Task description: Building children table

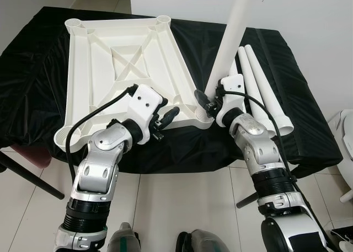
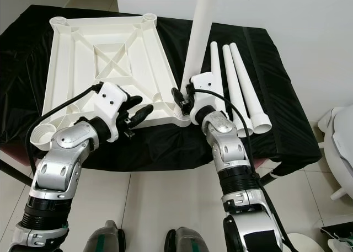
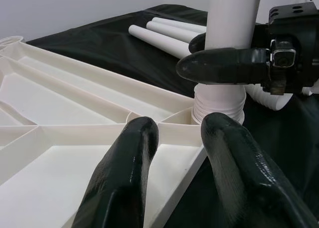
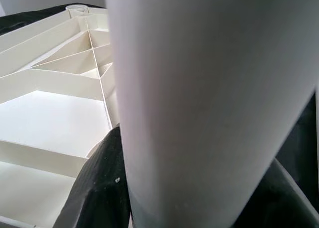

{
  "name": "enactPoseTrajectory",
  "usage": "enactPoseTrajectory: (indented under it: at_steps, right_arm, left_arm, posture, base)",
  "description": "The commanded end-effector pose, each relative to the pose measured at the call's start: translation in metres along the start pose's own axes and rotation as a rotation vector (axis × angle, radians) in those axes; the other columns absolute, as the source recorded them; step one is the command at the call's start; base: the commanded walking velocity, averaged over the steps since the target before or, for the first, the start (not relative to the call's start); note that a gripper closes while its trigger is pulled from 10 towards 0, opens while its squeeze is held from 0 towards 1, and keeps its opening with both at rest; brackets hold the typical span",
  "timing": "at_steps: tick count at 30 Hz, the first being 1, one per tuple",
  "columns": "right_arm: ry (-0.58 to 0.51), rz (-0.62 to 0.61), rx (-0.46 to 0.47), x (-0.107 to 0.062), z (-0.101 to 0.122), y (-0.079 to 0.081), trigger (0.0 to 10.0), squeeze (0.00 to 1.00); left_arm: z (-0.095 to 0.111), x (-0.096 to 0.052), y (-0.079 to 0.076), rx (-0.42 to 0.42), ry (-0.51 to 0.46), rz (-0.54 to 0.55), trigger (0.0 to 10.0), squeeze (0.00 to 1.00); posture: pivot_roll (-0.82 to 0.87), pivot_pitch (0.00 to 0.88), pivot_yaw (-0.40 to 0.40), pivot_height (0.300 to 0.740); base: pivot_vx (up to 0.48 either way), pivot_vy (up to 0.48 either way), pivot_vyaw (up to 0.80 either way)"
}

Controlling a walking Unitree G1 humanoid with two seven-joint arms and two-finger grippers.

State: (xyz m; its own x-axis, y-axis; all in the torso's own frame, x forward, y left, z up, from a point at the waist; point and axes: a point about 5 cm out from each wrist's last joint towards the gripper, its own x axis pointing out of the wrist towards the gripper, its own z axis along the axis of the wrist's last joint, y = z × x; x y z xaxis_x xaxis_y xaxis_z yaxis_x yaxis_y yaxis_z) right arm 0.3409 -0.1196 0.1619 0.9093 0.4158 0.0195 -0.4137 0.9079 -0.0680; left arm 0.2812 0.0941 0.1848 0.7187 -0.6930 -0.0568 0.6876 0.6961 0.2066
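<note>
Tabletop: white, ribbed underside up, lying on the black-draped worktop.
Left hand: fingers narrowly parted, holding nothing, resting over the tabletop's near edge.
Right hand: closed around an upright white leg, whose threaded base sits at the near right corner socket.
Spare legs: three, lying just beside, to the right.

My arms are silver with ribbed black joints. Each white wrist housing carries black cables and small screws, ending in a glossy black two-fingered left pincer and right pincer.
</note>
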Motion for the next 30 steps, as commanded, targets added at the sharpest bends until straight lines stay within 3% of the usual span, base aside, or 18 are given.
enactPoseTrajectory:
  at_steps: [1, 4, 6, 12, 16, 19, 25, 29, 30]
  right_arm:
    - [0.092, -0.009, -0.005, -0.007, -0.024, 0.0, 10.0, 0.0]
    - [0.066, -0.042, 0.023, -0.013, -0.029, -0.002, 10.0, 0.0]
    - [0.023, -0.109, 0.113, -0.019, -0.032, -0.007, 10.0, 0.0]
    - [0.015, -0.207, 0.249, -0.021, -0.035, -0.018, 10.0, 0.0]
    - [0.029, -0.233, 0.266, -0.018, -0.036, -0.022, 10.0, 0.0]
    - [0.04, -0.225, 0.236, -0.015, -0.034, -0.022, 10.0, 0.0]
    - [0.112, -0.093, 0.002, -0.003, -0.029, -0.008, 10.0, 0.0]
    - [0.122, -0.065, -0.016, -0.001, -0.029, -0.005, 10.0, 0.0]
    - [0.119, -0.051, -0.056, 0.0, -0.028, -0.003, 10.0, 0.0]
  left_arm:
    - [0.004, 0.0, 0.007, 0.021, -0.012, 0.155, 10.0, 0.0]
    - [0.004, 0.0, 0.007, 0.021, -0.014, 0.156, 10.0, 0.0]
    - [0.004, 0.001, 0.007, 0.021, -0.016, 0.158, 10.0, 0.0]
    - [0.004, 0.002, 0.007, 0.023, -0.018, 0.154, 10.0, 0.0]
    - [0.005, 0.003, 0.007, 0.025, -0.02, 0.148, 10.0, 0.0]
    - [0.005, 0.003, 0.008, 0.027, -0.02, 0.148, 10.0, 0.0]
    - [0.005, 0.001, 0.009, 0.029, -0.022, 0.156, 10.0, 0.0]
    - [0.005, 0.001, 0.008, 0.03, -0.022, 0.157, 10.0, 0.0]
    - [0.005, 0.001, 0.009, 0.03, -0.022, 0.159, 10.0, 0.0]
  posture:
    - [0.05, 0.055, -0.059, 0.74]
    - [0.05, 0.054, -0.06, 0.74]
    - [0.05, 0.054, -0.058, 0.74]
    - [0.04, 0.053, -0.051, 0.74]
    - [0.04, 0.05, -0.047, 0.74]
    - [0.04, 0.05, -0.047, 0.74]
    - [0.05, 0.05, -0.053, 0.74]
    - [0.05, 0.05, -0.053, 0.74]
    - [0.06, 0.05, -0.055, 0.74]
  base:
    - [0.0, 0.0, 0.0]
    - [0.0, 0.0, 0.0]
    - [0.0, 0.0, 0.0]
    - [0.0, 0.0, 0.0]
    - [0.0, 0.0, 0.0]
    - [0.0, 0.0, 0.0]
    - [0.0, 0.0, 0.0]
    - [0.0, 0.0, 0.0]
    - [0.0, 0.0, 0.0]
